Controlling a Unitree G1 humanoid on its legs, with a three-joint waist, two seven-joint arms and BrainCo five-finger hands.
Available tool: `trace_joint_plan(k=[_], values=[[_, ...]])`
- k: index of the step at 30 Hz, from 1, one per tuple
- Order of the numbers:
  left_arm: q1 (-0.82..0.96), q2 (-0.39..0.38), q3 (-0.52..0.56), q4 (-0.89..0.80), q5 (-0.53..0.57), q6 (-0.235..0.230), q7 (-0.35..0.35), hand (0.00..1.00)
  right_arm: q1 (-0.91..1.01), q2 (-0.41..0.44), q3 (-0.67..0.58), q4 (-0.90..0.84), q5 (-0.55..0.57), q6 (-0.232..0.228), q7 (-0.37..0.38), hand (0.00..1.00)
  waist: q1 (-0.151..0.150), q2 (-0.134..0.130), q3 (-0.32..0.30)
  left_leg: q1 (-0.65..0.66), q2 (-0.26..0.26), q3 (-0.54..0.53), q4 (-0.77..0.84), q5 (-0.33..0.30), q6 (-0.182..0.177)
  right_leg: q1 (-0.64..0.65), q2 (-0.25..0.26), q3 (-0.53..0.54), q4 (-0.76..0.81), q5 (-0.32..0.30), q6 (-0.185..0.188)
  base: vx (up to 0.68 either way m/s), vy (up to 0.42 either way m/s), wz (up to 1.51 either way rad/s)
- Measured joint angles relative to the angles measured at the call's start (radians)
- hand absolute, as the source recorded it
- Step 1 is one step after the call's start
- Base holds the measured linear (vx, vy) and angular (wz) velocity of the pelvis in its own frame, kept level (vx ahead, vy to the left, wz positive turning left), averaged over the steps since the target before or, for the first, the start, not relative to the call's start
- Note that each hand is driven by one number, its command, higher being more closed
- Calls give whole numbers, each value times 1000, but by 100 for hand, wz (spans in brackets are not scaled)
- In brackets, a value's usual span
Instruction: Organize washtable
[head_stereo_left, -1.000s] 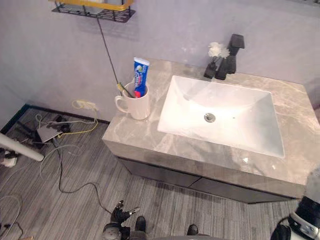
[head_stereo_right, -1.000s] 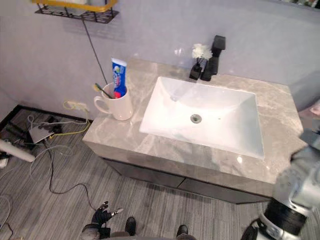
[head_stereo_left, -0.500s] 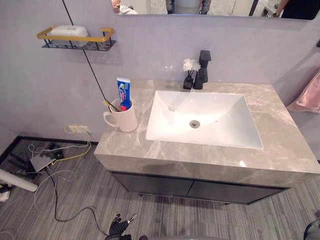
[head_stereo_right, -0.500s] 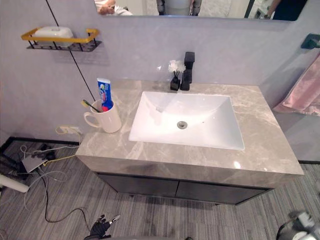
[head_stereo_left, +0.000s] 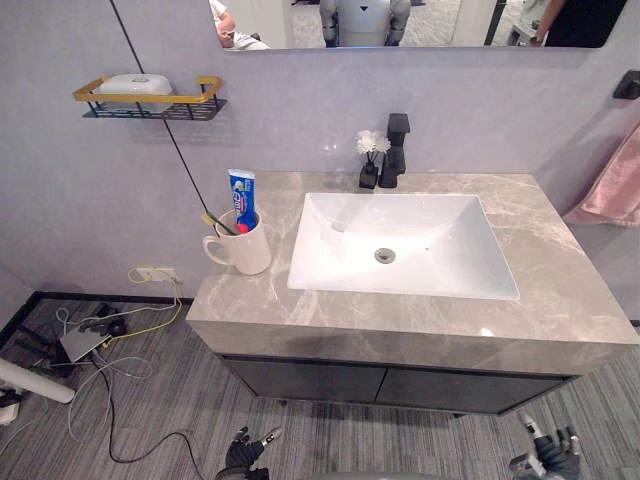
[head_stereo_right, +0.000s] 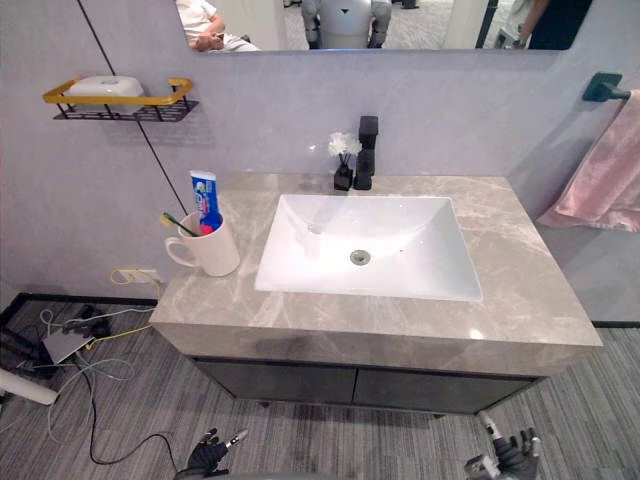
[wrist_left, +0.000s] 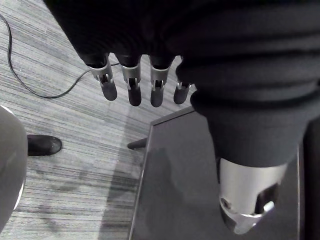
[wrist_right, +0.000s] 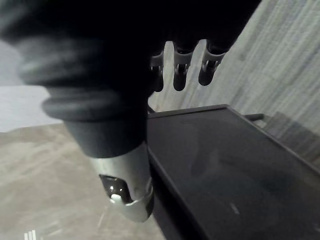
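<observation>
Moved: the view is being shifted, not the things.
Hands: left hand (head_stereo_left: 245, 462) and right hand (head_stereo_left: 548, 458) are being hung low, fingers apart, empty.
Mug (head_stereo_left: 250, 256): probably hard and breakable; its handle (head_stereo_left: 211, 249) is being offered for holding.

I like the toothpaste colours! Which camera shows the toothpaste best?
Left eye view: the toothpaste stands upright in the white mug, nothing blocking it. The right eye view shows nearly the same. The wrist views face floor and cabinet.
</observation>
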Motion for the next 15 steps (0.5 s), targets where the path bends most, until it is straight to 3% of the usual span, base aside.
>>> trace_joint_plan(k=[5, 15], values=[[-1, 2, -2, 1, 0, -2, -18, 0, -7, -10, 30, 131, -19, 23, 26, 0, 18, -1, 4, 6, -3, -5, -3, 0, 0, 10, 0, -7, -1, -1, 1, -14, -1, 3], [-4, 21, -41, 5, -2, -6, -21, 0, -68, -18, 85, 303, -108, 52, 48, 0, 18, -7, 13, 8, -18, -34, -8, 0, 0, 29, 0, -35, -24, 0, 5, 7, 0, 8]])
